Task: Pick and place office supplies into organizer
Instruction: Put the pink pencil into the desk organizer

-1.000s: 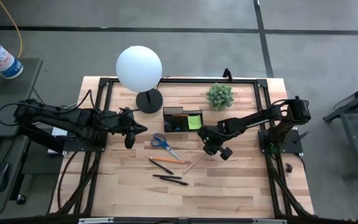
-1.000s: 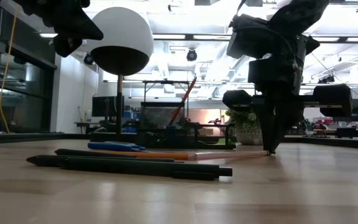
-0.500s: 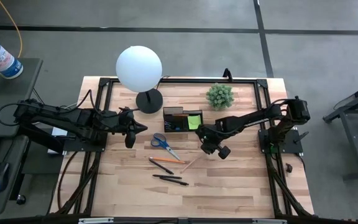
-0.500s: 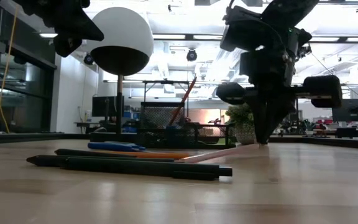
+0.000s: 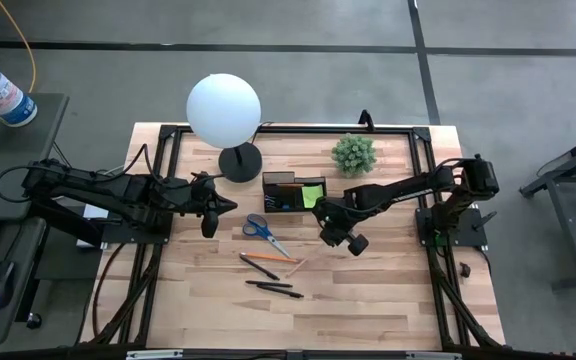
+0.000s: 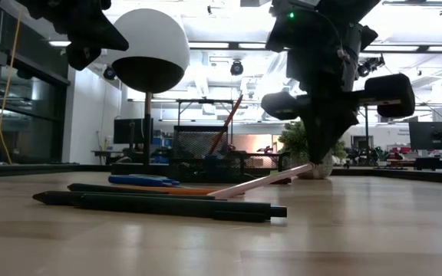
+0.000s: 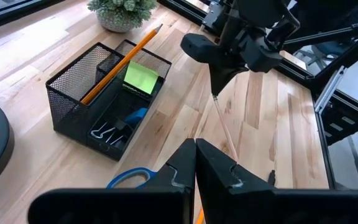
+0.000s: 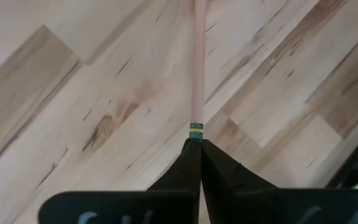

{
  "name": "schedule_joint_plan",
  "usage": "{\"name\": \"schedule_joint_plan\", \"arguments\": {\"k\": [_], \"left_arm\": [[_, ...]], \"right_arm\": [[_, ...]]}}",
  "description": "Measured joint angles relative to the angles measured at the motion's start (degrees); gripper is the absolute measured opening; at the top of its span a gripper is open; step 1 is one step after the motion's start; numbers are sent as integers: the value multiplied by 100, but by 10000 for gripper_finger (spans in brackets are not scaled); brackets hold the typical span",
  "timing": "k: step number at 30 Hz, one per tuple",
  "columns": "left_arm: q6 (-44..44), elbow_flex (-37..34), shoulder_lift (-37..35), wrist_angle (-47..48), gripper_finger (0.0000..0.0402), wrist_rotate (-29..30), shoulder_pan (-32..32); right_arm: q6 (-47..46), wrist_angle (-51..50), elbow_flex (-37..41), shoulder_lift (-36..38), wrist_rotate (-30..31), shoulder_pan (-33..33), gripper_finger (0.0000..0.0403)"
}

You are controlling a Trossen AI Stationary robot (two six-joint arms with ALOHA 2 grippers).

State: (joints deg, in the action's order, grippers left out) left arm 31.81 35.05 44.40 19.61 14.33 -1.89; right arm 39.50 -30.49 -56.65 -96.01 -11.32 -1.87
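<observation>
My right gripper (image 5: 325,240) is shut on a pale pencil (image 5: 305,260) near the table's middle. The black mesh organizer (image 5: 293,190) stands just beyond it and holds an orange pencil (image 7: 120,62), a green sticky pad (image 7: 140,79) and clips (image 7: 107,132). Blue-handled scissors (image 5: 261,229), an orange pencil (image 5: 270,258) and three black pens (image 5: 273,288) lie flat on the table, left of the pale pencil. My left gripper (image 5: 208,228) hangs shut and empty above the table, left of the scissors. My right gripper pinches the pale pencil's end at its green-banded ferrule (image 8: 196,128) between its two fingertips. The fingers come steeply from above. The pencil slants down from the hold, its held end lifted and its other end (image 6: 215,195) on the table by the pens.
A white globe lamp (image 5: 224,108) on a round black base (image 5: 240,161) stands at the far left of the organizer. A small potted plant (image 5: 353,153) stands at its far right. Black frame rails (image 5: 158,200) run along the table's sides.
My right gripper has risen and shifted a little toward the table's left, still shut on the pale pencil. The pencil's held end has come up off the table and the pencil now tilts more steeply, while its other end has stayed down by the pens.
</observation>
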Motion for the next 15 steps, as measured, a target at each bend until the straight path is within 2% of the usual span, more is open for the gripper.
{"name": "schedule_joint_plan", "arguments": {"k": [15], "left_arm": [[0, 0, 0, 0, 1, -13, 2]], "right_arm": [[-307, -58, -4, 2, -419, -4, 0]]}}
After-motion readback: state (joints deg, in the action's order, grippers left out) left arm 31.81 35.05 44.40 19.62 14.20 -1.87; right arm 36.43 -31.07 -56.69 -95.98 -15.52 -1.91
